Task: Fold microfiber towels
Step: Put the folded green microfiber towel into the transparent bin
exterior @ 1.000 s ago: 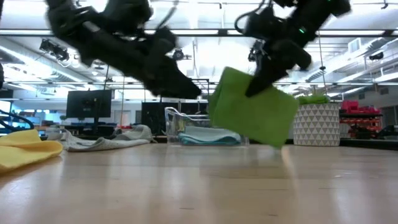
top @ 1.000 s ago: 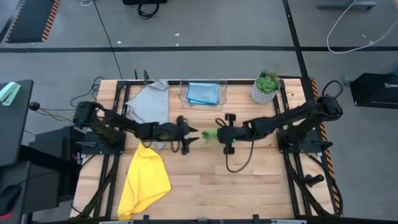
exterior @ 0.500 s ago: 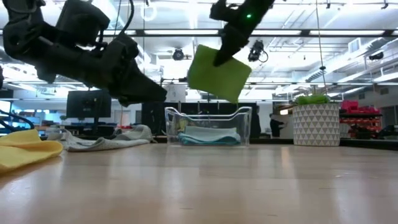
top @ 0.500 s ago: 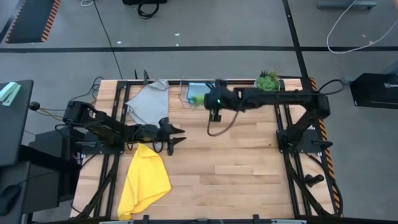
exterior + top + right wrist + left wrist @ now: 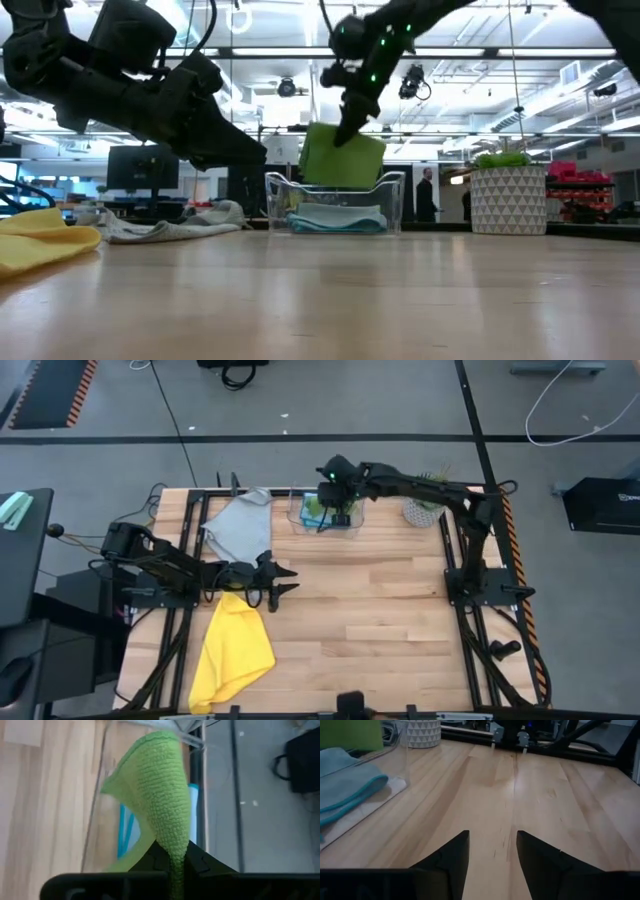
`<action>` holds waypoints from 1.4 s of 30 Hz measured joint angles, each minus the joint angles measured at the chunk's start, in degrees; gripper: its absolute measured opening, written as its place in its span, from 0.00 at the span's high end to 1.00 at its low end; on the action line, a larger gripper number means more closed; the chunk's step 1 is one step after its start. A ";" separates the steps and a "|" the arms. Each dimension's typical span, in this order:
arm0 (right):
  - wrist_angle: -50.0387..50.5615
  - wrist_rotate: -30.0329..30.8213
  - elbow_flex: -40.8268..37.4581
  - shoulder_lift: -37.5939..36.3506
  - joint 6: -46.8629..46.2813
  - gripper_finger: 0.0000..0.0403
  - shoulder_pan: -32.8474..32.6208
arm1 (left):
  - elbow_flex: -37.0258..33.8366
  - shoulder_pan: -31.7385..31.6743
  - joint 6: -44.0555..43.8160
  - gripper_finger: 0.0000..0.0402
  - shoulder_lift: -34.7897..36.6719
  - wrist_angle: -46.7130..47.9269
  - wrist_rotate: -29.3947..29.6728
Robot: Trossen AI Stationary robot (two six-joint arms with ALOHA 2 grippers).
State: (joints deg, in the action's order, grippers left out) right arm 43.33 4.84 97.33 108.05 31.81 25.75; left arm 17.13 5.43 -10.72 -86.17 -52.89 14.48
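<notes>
Right gripper [image 5: 172, 865] has its jaws clamped on the folded green towel [image 5: 341, 157] just above the clear bin [image 5: 392, 205] (blue towel [image 5: 335, 218] already inside). I'd lower it flat before releasing. Left gripper [image 5: 492, 851] waits well away from the bin, jaws apart.

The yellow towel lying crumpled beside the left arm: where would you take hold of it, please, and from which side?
Probably the yellow towel at its narrow top corner, from above: that end points at the open left gripper and bunches up, giving a pinchable ridge.
</notes>
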 joint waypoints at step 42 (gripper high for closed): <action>-2.03 -12.79 7.42 14.43 4.03 0.48 10.65 | 0.01 0.00 -2.10 0.57 -0.04 1.23 0.00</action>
State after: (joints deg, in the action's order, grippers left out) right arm 41.30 -7.95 104.75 122.47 35.84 36.40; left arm 17.15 5.43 -12.82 -86.21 -51.66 14.48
